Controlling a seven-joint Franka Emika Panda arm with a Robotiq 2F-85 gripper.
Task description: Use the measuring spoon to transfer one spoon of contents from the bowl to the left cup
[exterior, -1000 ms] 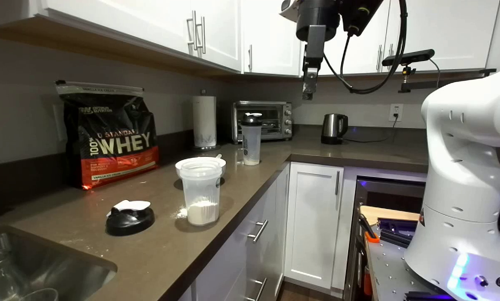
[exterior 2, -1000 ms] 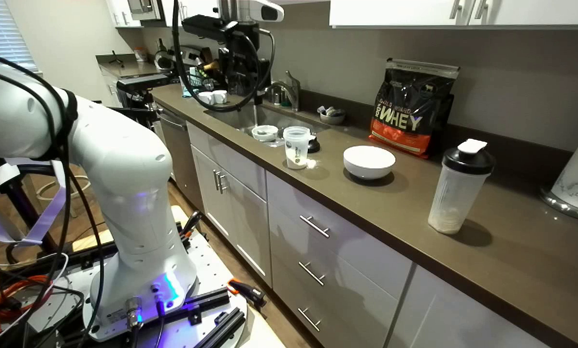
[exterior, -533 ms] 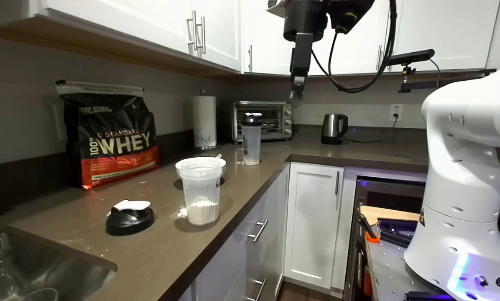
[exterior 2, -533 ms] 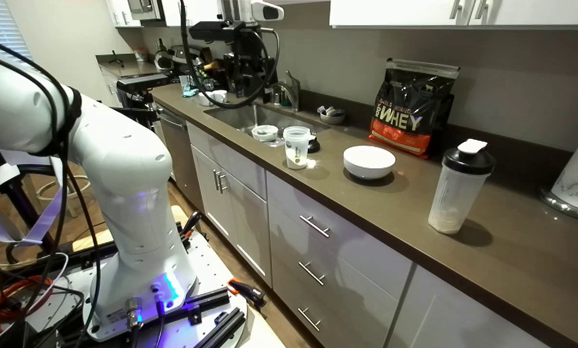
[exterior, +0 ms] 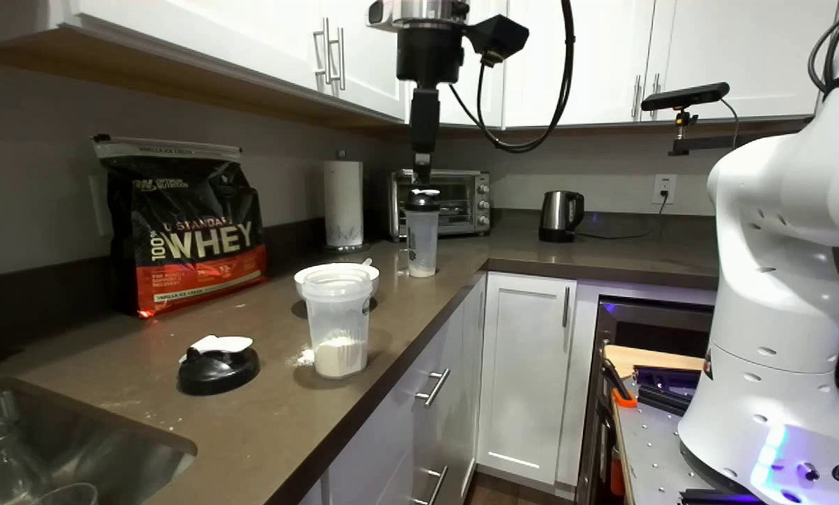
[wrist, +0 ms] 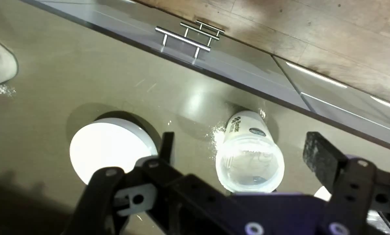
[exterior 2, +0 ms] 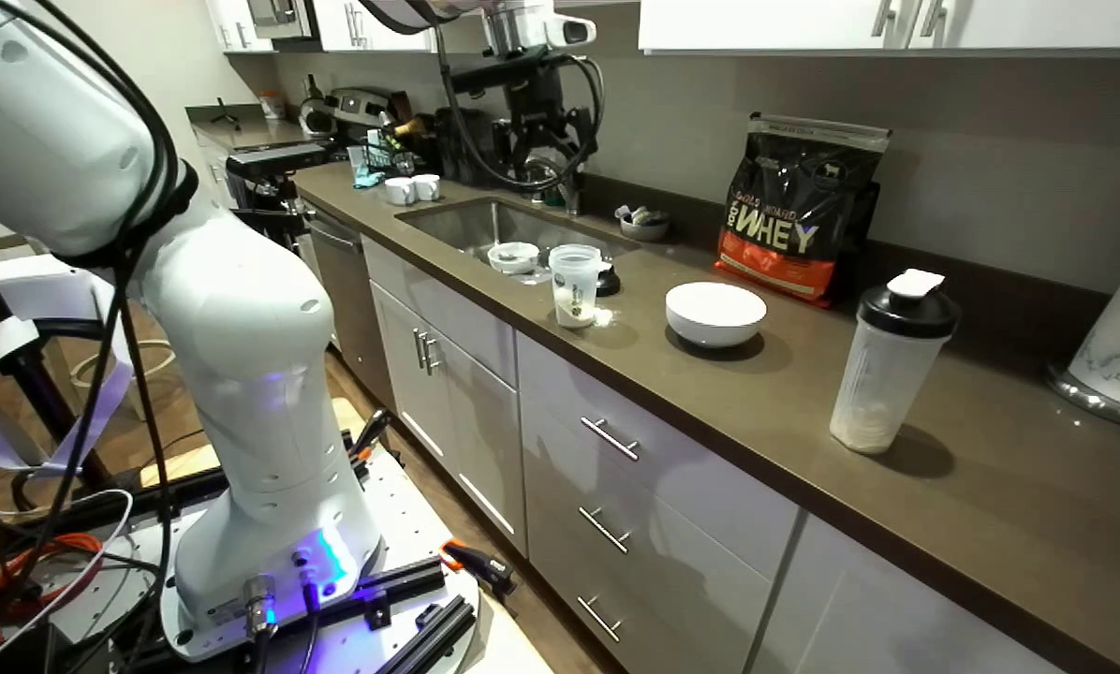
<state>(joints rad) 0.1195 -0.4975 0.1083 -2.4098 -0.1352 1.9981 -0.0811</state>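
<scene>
The white bowl [exterior: 300, 284] stands on the counter and shows also in an exterior view [exterior 2: 715, 316] and the wrist view [wrist: 107, 150]. The measuring spoon's pale handle [exterior: 367, 262] pokes over its rim; the scoop is hidden. The left cup is an open translucent shaker [exterior 2: 575, 281] with white powder at its bottom, seen also in an exterior view [exterior: 337, 322] and the wrist view [wrist: 249, 163]. My gripper [exterior: 421, 175] hangs well above the counter, pointing down, also visible in an exterior view [exterior 2: 555, 157]. In the wrist view its fingers [wrist: 240, 143] are wide apart, with nothing held.
A lidded shaker [exterior 2: 888, 374] stands beyond the bowl. A black lid [exterior: 218, 368] lies near the sink [exterior: 132, 449]. A whey bag [exterior 2: 799, 215] stands against the wall. Spilled powder [exterior: 301, 358] lies beside the left cup. Upper cabinets [exterior: 370, 49] hang over the counter.
My gripper has moved left and slightly down in an exterior view, and right in an exterior view, out over the counter. The cup, bowl and shaker have not moved.
</scene>
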